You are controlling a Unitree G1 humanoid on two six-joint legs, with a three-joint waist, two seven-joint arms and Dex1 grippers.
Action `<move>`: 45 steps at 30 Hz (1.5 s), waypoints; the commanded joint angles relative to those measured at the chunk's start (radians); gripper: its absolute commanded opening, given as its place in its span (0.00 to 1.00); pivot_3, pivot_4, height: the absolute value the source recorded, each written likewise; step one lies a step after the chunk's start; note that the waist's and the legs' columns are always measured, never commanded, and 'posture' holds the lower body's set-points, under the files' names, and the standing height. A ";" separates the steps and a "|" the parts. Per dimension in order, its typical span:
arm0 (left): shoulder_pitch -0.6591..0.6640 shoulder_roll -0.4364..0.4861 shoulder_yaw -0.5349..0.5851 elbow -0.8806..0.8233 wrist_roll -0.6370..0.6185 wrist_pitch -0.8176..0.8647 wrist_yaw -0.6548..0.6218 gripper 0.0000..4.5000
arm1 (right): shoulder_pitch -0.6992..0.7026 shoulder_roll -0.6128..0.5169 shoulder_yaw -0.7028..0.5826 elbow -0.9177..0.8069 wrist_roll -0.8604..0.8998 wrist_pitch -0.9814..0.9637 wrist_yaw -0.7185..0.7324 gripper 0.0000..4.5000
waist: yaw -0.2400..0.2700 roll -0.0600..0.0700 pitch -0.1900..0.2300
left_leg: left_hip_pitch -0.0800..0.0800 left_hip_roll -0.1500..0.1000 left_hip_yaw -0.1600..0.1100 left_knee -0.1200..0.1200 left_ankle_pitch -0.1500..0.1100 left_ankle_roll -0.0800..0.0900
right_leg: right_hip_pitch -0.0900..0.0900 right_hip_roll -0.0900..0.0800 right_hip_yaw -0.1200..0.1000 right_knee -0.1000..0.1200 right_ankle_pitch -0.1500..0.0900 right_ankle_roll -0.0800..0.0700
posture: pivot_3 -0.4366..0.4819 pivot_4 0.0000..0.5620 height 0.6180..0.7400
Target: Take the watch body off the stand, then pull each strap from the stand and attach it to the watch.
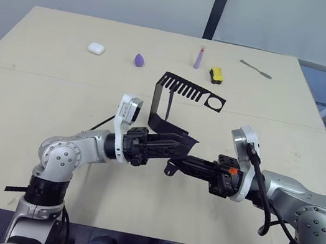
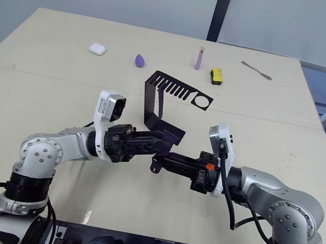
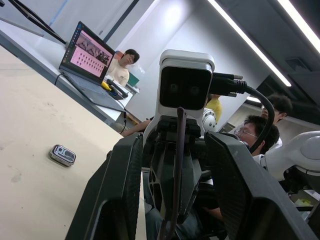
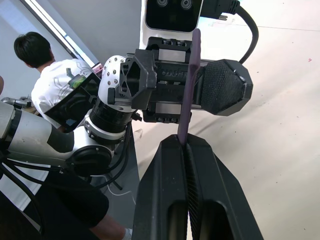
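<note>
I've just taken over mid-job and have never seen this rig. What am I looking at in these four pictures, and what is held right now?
It is a humanoid robot with two arms, each ending in a two-finger black gripper. Two pictures come from its head, looking down over a beige table. The other two come from cameras on its wrists, looking along the fingers.

The black stand is mid-table. Behind it lie a white case, a purple egg shape, a lilac tube, a yellow-and-black object and a grey tool. The watch body lies on the table.

The right gripper is shut on a dark purple strap. The left gripper faces it, fingers open either side of the strap. People sit in the background.
</note>
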 commanded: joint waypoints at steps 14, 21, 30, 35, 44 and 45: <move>0.008 -0.005 -0.006 -0.018 -0.018 -0.014 -0.008 0.20 | -0.009 -0.010 -0.001 -0.017 0.033 -0.010 -0.018 0.00 | 0.000 0.000 0.000 | 0.000 0.000 0.000 0.000 0.000 0.000 | 0.000 0.000 0.000 0.000 0.000 0.000 | 0.48 0.27 1.00; 0.000 -0.014 -0.007 -0.016 -0.022 -0.017 -0.006 0.20 | -0.011 -0.010 -0.001 -0.017 0.037 -0.009 -0.018 0.00 | 0.000 0.000 0.000 | 0.000 0.000 0.000 0.000 0.000 0.000 | 0.000 0.000 0.000 0.000 0.000 0.000 | 0.48 0.27 1.00; -0.007 -0.027 -0.003 -0.008 -0.019 -0.021 -0.002 0.20 | -0.013 -0.013 -0.004 -0.015 0.044 -0.009 -0.020 0.00 | 0.000 0.000 0.000 | 0.000 0.000 0.000 0.000 0.000 0.000 | 0.000 0.000 0.000 0.000 0.000 0.000 | 0.48 0.27 1.00; -0.008 -0.032 -0.001 -0.005 -0.019 -0.022 -0.001 0.20 | -0.015 -0.015 -0.006 -0.014 0.046 -0.008 -0.020 0.00 | 0.000 0.000 0.000 | 0.000 0.000 0.000 0.000 0.000 0.000 | 0.000 0.000 0.000 0.000 0.000 0.000 | 0.48 0.27 1.00; -0.006 -0.036 0.002 -0.004 -0.020 -0.027 0.001 0.20 | -0.016 -0.024 -0.005 -0.010 0.052 -0.009 -0.019 0.00 | 0.000 0.000 0.000 | 0.000 0.000 0.000 0.000 0.000 0.000 | 0.000 0.000 0.000 -0.001 0.000 0.000 | 0.48 0.27 1.00; -0.006 -0.036 0.001 -0.005 -0.020 -0.028 0.001 0.20 | -0.016 -0.024 -0.005 -0.010 0.052 -0.009 -0.019 0.00 | 0.000 0.000 0.000 | 0.000 0.000 0.000 0.000 0.000 0.000 | 0.000 0.000 0.000 -0.001 0.000 0.000 | 0.48 0.27 1.00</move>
